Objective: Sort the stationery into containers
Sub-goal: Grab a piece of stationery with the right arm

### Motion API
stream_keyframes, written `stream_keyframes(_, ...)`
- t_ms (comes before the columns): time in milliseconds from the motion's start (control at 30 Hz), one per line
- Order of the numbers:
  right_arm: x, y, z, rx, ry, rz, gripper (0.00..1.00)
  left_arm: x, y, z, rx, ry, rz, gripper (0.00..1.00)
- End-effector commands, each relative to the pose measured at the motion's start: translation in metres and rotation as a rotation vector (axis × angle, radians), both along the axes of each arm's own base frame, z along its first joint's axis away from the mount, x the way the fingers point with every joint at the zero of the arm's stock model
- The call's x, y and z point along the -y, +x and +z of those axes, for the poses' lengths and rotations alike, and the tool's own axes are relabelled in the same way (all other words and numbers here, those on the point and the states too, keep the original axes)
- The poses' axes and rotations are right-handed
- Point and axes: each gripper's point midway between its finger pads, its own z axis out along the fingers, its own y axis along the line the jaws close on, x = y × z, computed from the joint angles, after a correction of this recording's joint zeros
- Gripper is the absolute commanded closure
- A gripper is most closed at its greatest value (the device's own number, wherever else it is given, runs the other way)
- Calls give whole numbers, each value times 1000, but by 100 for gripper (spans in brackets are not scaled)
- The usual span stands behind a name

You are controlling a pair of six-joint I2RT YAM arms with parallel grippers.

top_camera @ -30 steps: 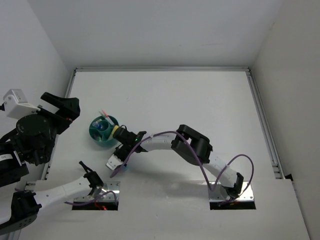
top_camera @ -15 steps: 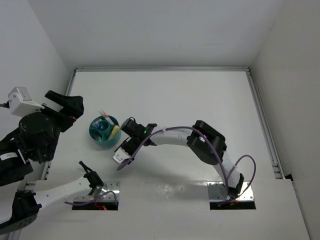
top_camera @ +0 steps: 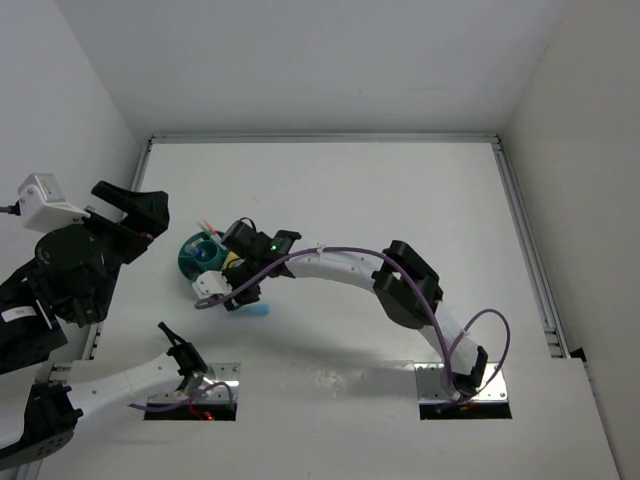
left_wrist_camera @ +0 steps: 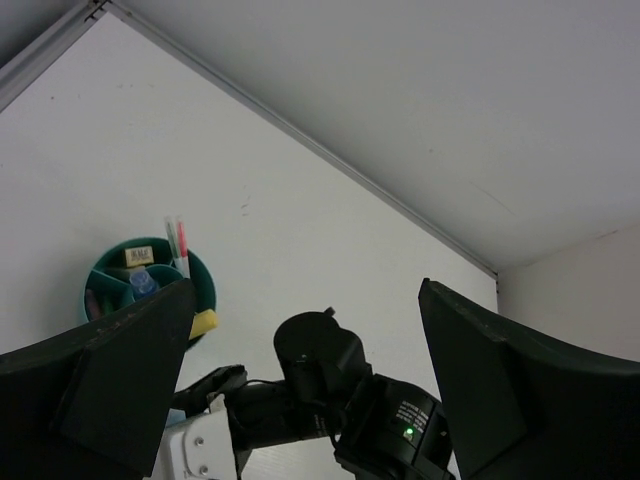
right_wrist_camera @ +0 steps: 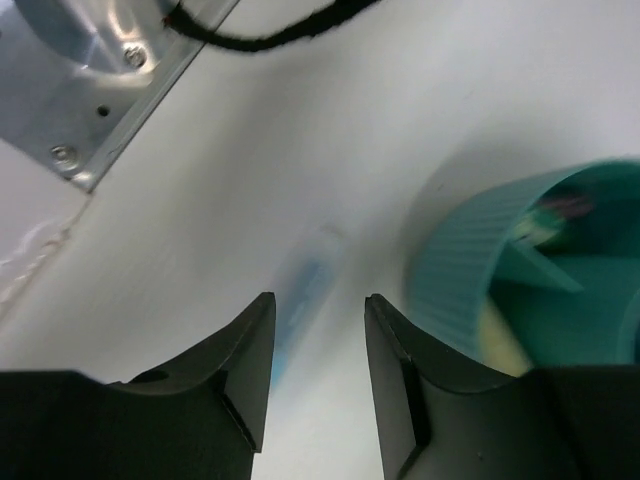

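Note:
The dark-teal cup (top_camera: 200, 262) stands at the left of the table and holds pink pens (left_wrist_camera: 177, 240), a yellow marker (left_wrist_camera: 203, 322) and other small items. My right gripper (top_camera: 232, 297) is open and empty, low over the table just in front of the cup. In the right wrist view a blurred blue marker (right_wrist_camera: 305, 295) lies on the table just beyond the gripper (right_wrist_camera: 318, 300), with the cup (right_wrist_camera: 480, 270) to its right. The blue marker (top_camera: 258, 310) also shows from above. My left gripper (top_camera: 135, 212) is open and empty, raised left of the cup (left_wrist_camera: 140, 290).
The right arm's wrist (left_wrist_camera: 340, 400) fills the lower middle of the left wrist view. A raised rail (top_camera: 320, 138) runs along the table's far edge, with walls on both sides. A metal mounting plate (right_wrist_camera: 90, 90) and a black cable lie close by in the right wrist view.
My right gripper opened partway and rose in front of the cup. A blue marker now shows on the table beside it. The left arm shifted slightly.

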Motion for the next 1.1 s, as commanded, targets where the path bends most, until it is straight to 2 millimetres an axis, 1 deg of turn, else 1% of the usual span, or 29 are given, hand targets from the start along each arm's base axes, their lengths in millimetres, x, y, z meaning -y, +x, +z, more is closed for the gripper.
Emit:
stream_keyframes(0,5,-7,3,-105,-113,-107,59,-8,-3,4,19,3,13,0)
stream_keyframes(33,14,-10,-1,-119,-173,-117,59,-8,-4,3,18,13,11,0)
stream_keyframes(100,18,-6,-6,-123,-215,-153,59,-13,-6,2,19,16,20,0)
stream_keyframes(133,17,-10,-4,-122,-222,-156,59,-13,-6,2,18,16,20,0)
stream_keyframes(167,17,-8,-4,-115,-225,-162,58,-14,-6,3,21,18,30,0)
stream_keyframes(233,21,-8,-18,-115,-254,-170,56,-14,-5,0,13,34,29,0)
stream_keyframes(267,21,-6,-18,-105,-258,-177,56,-14,-5,0,13,34,29,0)
stream_keyframes(333,23,-6,-33,-115,-285,-177,56,-11,-4,-2,10,41,18,0)
stream_keyframes(367,21,-3,-31,-104,-280,-184,56,-11,-4,-2,10,41,18,0)
stream_keyframes(400,23,-1,-39,-98,-298,-192,56,-13,-6,-1,16,34,18,0)
stream_keyframes(433,24,1,-40,-89,-306,-210,56,-12,-5,-4,8,44,18,0)
stream_keyframes(467,23,4,-46,-88,-309,-225,56,-12,-5,-8,4,48,18,0)
stream_keyframes(500,21,6,-46,-82,-304,-240,55,-14,-7,-5,18,24,20,0)
stream_keyframes(533,23,10,-50,-71,-312,-261,55,-11,-4,-13,1,44,20,0)
stream_keyframes(567,22,11,-56,-69,-314,-274,55,-14,-7,-12,8,36,20,0)
stream_keyframes(600,21,14,-56,-59,-308,-281,55,-12,-5,-14,5,39,20,0)
stream_keyframes(667,23,19,-66,-47,-327,-309,54,-11,-5,-15,10,31,11,0)
stream_keyframes(733,20,20,-67,-46,-324,-310,54,-11,-5,-15,10,31,11,0)
stream_keyframes(767,22,19,-68,-54,-335,-316,53,-11,-5,-15,10,31,11,0)
stream_keyframes(833,18,21,-72,-54,-334,-316,53,-11,-5,-15,10,31,11,0)
stream_keyframes(867,18,21,-69,-54,-335,-316,53,-11,-5,-15,10,31,11,0)
stream_keyframes(933,17,21,-76,-63,-346,-323,53,-11,-5,-15,10,31,11,0)
stream_keyframes(967,19,18,-77,-74,-355,-316,53,-11,-5,-15,10,31,11,0)
stream_keyframes(1000,17,19,-73,-72,-345,-316,53,-11,-5,-15,10,31,11,0)
stream_keyframes(1033,16,14,-79,-73,-355,-307,53,-11,-5,-15,10,31,11,0)
stream_keyframes(1067,13,15,-75,-70,-345,-307,52,-11,-5,-15,10,31,11,0)
